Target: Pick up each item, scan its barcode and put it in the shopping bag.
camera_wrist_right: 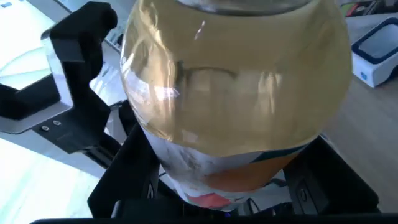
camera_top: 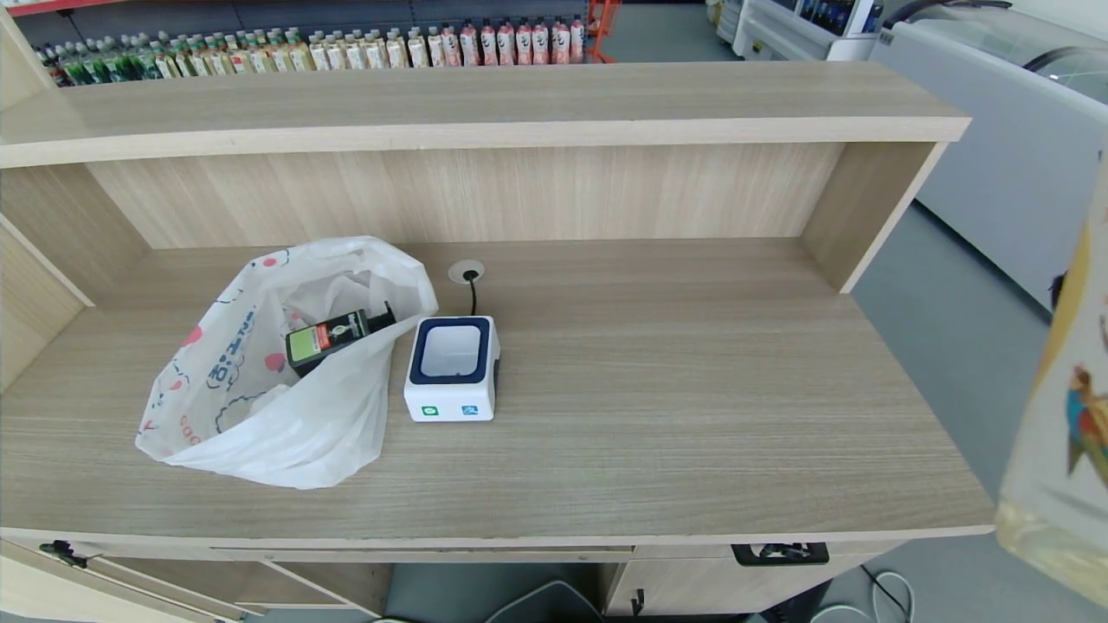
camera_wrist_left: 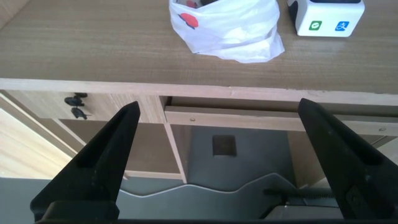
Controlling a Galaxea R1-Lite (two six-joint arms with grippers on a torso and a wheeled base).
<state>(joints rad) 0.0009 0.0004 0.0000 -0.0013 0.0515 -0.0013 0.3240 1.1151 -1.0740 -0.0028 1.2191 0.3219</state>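
Note:
A white shopping bag (camera_top: 260,389) lies open on the wooden counter (camera_top: 692,415), left of centre. A dark bottle with a green label (camera_top: 333,337) rests inside its mouth. Right beside the bag stands the white and blue barcode scanner (camera_top: 452,368). A large clear bottle of yellowish liquid (camera_top: 1065,415) hangs close to the head camera at the far right, off the counter's right end. My right gripper (camera_wrist_right: 217,118) is shut on this bottle (camera_wrist_right: 236,81). My left gripper (camera_wrist_left: 219,112) is open and empty, low in front of the counter, with the bag (camera_wrist_left: 227,28) beyond.
The counter has a raised back wall and side walls, with a shelf on top (camera_top: 476,104). A cable runs from the scanner to a hole (camera_top: 467,272) in the counter. Cabinet fronts and a key (camera_wrist_left: 76,106) sit below the front edge. Freezers (camera_top: 995,112) stand to the right.

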